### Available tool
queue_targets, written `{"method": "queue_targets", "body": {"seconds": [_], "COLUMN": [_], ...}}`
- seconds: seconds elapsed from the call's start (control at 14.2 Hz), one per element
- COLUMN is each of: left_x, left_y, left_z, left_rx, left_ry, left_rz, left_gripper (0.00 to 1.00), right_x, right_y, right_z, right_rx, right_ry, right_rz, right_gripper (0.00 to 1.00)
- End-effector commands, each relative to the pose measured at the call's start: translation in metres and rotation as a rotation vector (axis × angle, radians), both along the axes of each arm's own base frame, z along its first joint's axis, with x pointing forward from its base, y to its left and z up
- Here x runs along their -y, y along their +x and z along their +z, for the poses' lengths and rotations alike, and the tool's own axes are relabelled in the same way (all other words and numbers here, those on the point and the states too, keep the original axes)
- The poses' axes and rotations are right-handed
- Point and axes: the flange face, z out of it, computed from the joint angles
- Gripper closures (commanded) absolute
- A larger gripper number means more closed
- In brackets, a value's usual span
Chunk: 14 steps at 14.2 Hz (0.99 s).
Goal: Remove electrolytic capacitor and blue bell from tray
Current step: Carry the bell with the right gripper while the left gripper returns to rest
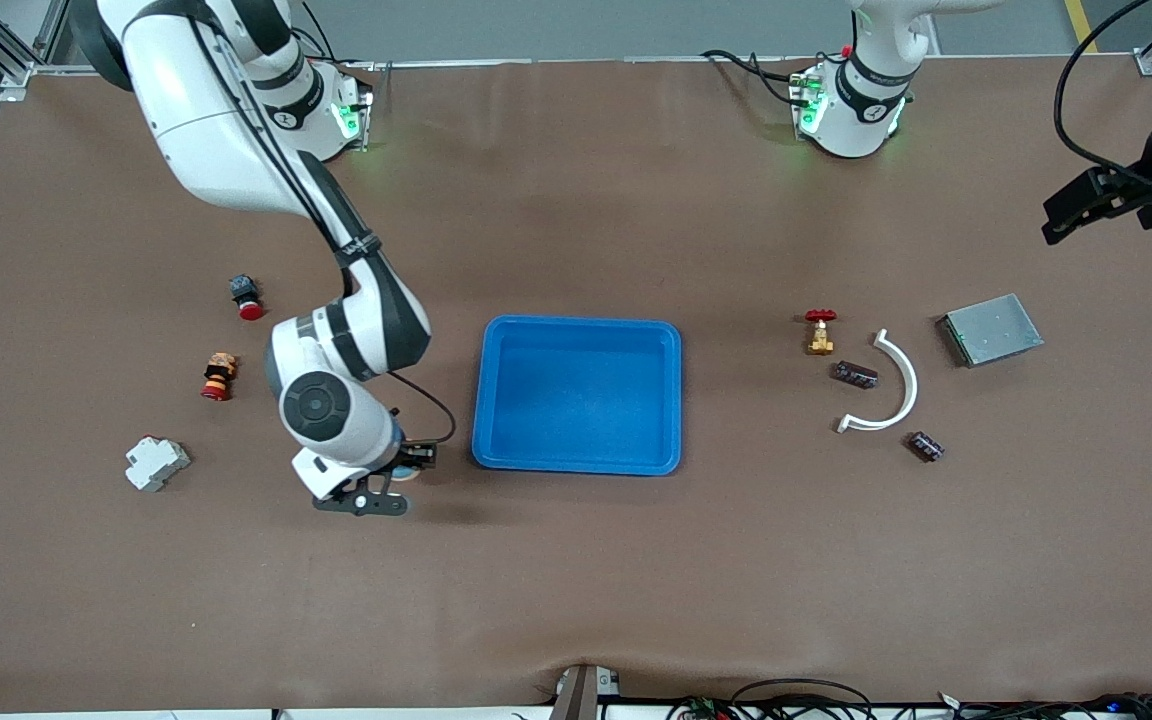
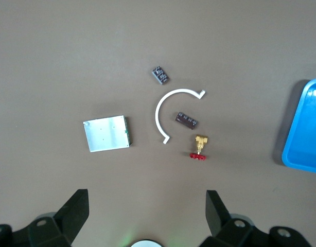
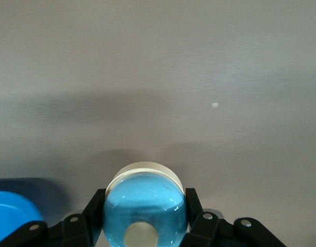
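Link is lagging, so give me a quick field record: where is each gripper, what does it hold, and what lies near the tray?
right gripper: shut on the blue bell, low over the table beside the blue tray, at that tray's corner nearer the front camera
left gripper: open, empty, waiting high over the left arm's end of the table
tray: nothing in it
under left gripper: two dark capacitors, white curved strip, brass valve, grey plate
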Motion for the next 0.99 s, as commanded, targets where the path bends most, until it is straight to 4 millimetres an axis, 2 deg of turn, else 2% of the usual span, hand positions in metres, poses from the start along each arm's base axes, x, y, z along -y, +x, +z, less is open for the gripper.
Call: {"method": "queue_targets", "body": {"seconds": [0.0,0.14,0.42,0.78,0.92], "left_x": [0.002,0.003,0.006,0.002,-0.001], "left_y": [-0.020,-0.022,-0.019,-0.023,-0.022], "left_z": [0.002,0.005,0.003,0.015,0.013], "left_rx": [0.008,0.014,0.013,0.032,0.024], "left_ry": [-0.021,-0.021,-0.012,-0.011,-0.016], "left_rz": [-0.018,-0.020,-0.028,-0.020,-0.018], "left_gripper": [0.00,0.00,0.00,0.00,0.00], "right_x": [0.046,0.073,0.140,0.192,0.207], "right_y": [-0.014,-0.018,-0.022,-0.024,-0.026], "right_z": [0.007,-0.004,-0.029,-0.040,-0.044], "right_rx": [0.010,0.023,0.056,0.039,0.030], "right_ry": [0.020,0.025,0.033,0.036,0.057], "right_rz": [0.060,0.100,0.201,0.269,0.274], "right_gripper": [1.00,1.00,1.00,1.00,1.00]}}
